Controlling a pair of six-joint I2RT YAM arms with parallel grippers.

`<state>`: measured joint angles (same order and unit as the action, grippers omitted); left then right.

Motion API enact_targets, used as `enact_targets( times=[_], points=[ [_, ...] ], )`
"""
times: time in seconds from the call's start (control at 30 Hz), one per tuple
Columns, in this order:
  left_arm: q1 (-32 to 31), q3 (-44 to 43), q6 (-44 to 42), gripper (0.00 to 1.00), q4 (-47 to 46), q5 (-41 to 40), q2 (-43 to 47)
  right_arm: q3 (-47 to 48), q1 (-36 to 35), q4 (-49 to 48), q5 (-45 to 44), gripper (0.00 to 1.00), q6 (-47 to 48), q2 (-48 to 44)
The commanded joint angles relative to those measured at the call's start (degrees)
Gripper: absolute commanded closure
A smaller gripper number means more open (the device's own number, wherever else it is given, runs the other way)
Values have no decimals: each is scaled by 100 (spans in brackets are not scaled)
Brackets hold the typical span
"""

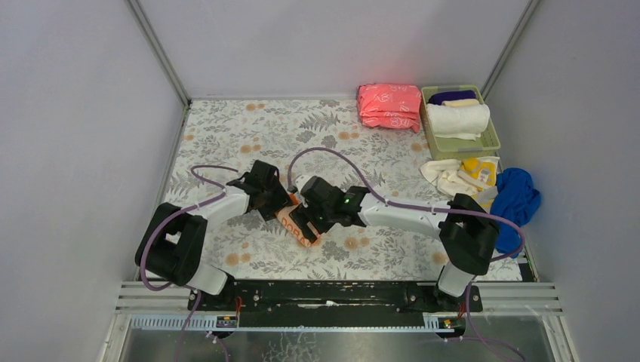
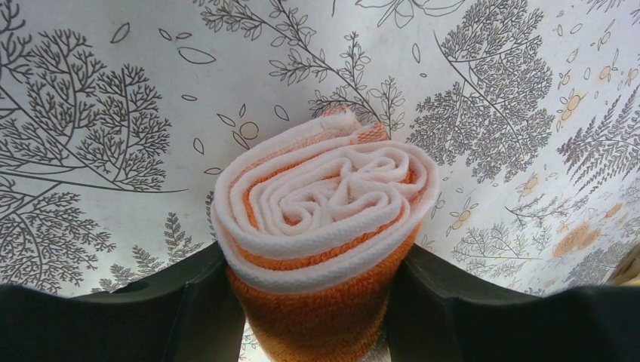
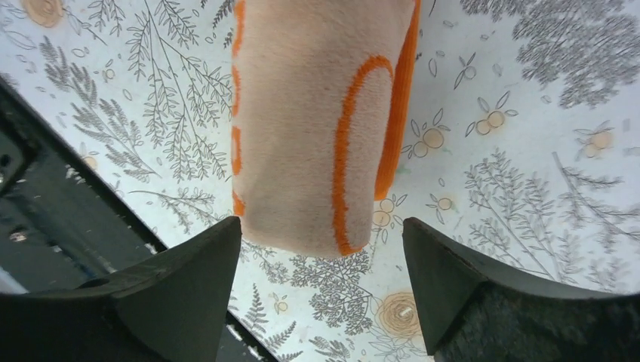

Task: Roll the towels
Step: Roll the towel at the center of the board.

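Left wrist view looks straight at the end of the orange towel (image 2: 324, 226), which is rolled into a tight spiral: white edging coils inward around a squashed core, with an orange fleecy outside and a loose corner tucked at the top. The left hand (image 2: 317, 302) is clenched on this roll, its dark fingers (image 2: 189, 302) pressing both flanks, probably to stop the coil from springing open. Seen from the right wrist, the other end of the roll is a pale peach cylinder with orange curved lines, lying on the tabletop (image 3: 528, 151). The right hand (image 3: 321, 226) is released: its fingers stand spread on either side of the roll's end, with bare tabletop showing in the gaps, so it grips nothing. From above, the roll lies near the front middle of the tabletop, slanting between the two hands, which meet over it. One hand holding while the other lets go suggests the roll is finished or being handed over. Well apart, at the right, a cream towel pile (image 1: 445, 177), a yellow towel (image 1: 481, 172) and a blue towel (image 1: 516, 197) lie crumpled and unrolled. Behind them a green bin (image 1: 494, 139) holds a rolled white towel (image 1: 458, 118), with a folded pink stack (image 1: 389, 107) just beside it.
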<state>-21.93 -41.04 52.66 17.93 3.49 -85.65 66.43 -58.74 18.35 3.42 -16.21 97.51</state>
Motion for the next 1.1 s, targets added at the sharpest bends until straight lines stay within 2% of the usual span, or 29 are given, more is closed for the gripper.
enact_targets(
  times=[0.0, 0.1, 0.2, 0.37, 0.5, 0.6, 0.7, 0.77, 0.9, 1.07],
  points=[
    [-114, 298, -283, 45, 762, -406, -486, 437, -651, 558, -2020, 15, 543, -85],
    [-114, 266, -295, 45, 790, -410, -509, 630, -1018, 555, -2526, 13, 699, 105],
    [-127, 255, -292, 45, 797, -409, -512, 758, -1225, 440, -2516, 6, 838, 301],
    [-141, 214, -305, 45, 807, -385, -536, 814, -1381, 323, -2509, 6, 996, 826],
    [-140, 202, -309, 44, 817, -345, -552, 709, -1394, 320, -2398, 12, 840, 1170],
    [-144, 197, -304, 42, 809, -270, -515, 447, -1362, 233, -2244, 23, 722, 1204],
    [-139, 198, -257, 36, 808, -184, -361, 176, -1151, 146, -1592, 40, 563, 1096],
    [-127, 197, -219, 33, 791, -102, -232, -63, -950, -5, -1077, 47, 453, 911],
    [-88, 185, -178, 27, 776, 35, -7, -537, -489, -397, 68, 53, 314, 632],
    [-58, 157, -178, 26, 788, 144, 135, -1005, -45, -949, 1327, 56, 184, 442]
  ],
)
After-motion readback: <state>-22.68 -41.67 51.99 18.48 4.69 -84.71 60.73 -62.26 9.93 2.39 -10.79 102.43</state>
